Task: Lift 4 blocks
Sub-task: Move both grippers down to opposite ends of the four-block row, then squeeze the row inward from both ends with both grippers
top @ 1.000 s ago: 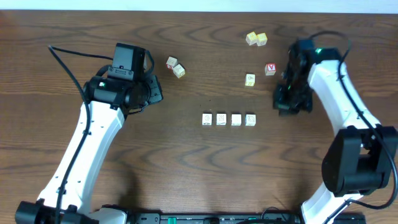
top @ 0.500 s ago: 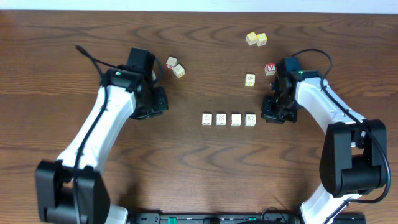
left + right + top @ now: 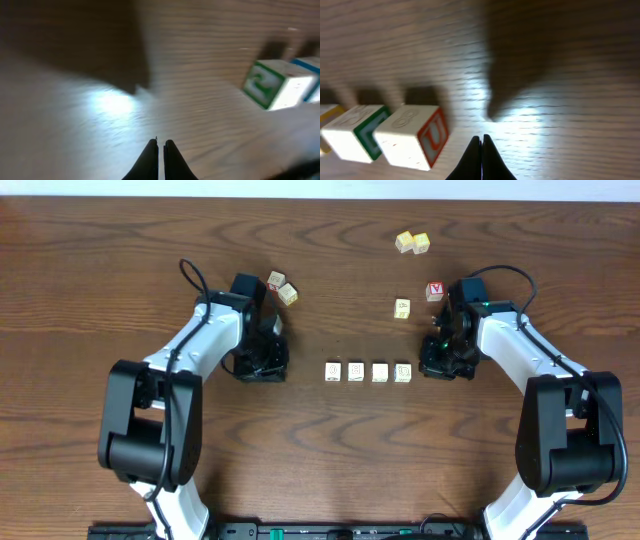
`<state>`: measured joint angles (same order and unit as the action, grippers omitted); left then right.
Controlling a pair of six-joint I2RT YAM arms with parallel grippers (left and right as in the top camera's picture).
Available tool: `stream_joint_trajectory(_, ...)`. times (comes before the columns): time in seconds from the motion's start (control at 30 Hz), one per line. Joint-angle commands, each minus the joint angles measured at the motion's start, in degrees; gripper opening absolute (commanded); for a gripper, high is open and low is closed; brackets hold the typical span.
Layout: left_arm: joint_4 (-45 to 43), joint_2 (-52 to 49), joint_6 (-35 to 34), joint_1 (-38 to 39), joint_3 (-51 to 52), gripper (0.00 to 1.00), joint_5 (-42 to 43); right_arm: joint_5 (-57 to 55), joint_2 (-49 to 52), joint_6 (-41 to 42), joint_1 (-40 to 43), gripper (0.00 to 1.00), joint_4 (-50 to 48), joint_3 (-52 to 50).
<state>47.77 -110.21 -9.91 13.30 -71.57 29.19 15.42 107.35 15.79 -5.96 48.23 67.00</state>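
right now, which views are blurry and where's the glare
Left wrist: blurred throughout, bright glare patch on the table, green-faced block smeared. Right wrist: sharper, glare beside a dark shadow, red-U block readable. Overhead: evenly lit, row of four blocks crisp, though their prints are too small to read.

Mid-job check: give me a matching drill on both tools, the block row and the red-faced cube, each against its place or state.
Things:
1 left tool
2 right tool
3 block row
4 red-faced cube

Places or states:
a between the two tools
b shut, beside the red-sided block
c shut, green-faced block ahead, apart
d beyond the row, toward the right

Pairs: 1-c, 2-b, 3-a, 4-d
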Motion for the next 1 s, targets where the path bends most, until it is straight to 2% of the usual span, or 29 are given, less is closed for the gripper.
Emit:
stream_joint_trajectory(0.0, -3.0, -1.4, 8.0, -0.1, 2.0, 0.07, 10.5, 5.9, -0.5, -4.1, 0.0, 0.01, 1.1, -0.4)
stream_joint_trajectory(0.1, -4.5, -1.4, 8.0, -1.7, 2.6, 0.07, 11.0, 6.8, -0.5, -4.4, 0.9, 0.01, 1.5, -0.4)
stream_joint_trajectory(0.27, -6.0, -1.4, 9.3, -3.7, 3.0, 0.07, 17.8, 10.0, -0.5, -4.8, 1.1, 0.01, 1.9, -0.6)
stream_joint_trajectory(0.63, -8.5, -3.0, 6.8, -3.1, 3.1, 0.07, 17.3, 9.7, -0.5, -4.7, 2.6, 0.01, -5.5, -6.8)
stream_joint_trajectory(0.83, -9.6, -7.7, 6.9, -4.0, 3.1, 0.07, 21.0, 12.3, -0.5, -4.8, 5.6, 0.01, -6.7, -6.9)
stream_joint_trajectory(0.97, -9.7, -7.8, 7.1, -4.2, 3.1, 0.07, 22.9, 18.8, -0.5, -6.1, 5.8, 0.01, -7.4, -7.0)
